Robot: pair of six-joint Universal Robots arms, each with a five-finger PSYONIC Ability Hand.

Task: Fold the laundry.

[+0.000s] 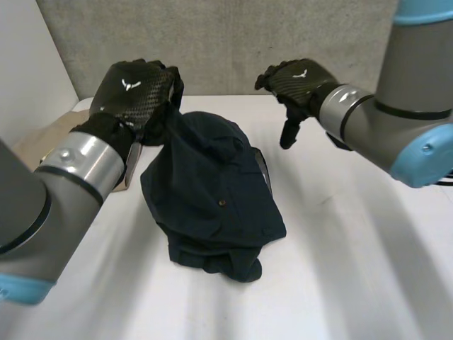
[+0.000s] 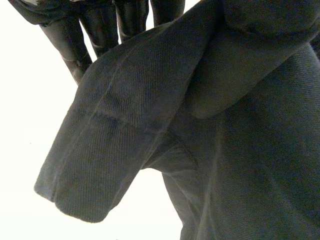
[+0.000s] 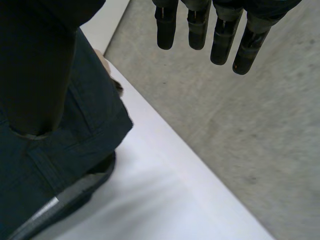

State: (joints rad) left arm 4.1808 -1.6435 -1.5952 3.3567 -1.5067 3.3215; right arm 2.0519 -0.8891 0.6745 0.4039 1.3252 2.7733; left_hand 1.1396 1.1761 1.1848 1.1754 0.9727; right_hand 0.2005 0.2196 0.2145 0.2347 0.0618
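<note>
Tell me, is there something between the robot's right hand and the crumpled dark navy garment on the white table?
Nothing visible. The open black right hand hangs beside the crumpled dark navy garment, with only white table between them. The black left hand grips the garment's raised upper edge.

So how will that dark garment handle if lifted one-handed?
Likely floppy: the dark garment sags in folds below the left hand gripping its top edge. Probably light: that one grip holds a whole part up. Twill-like weave looks unlikely to slip from the fingers.
</note>
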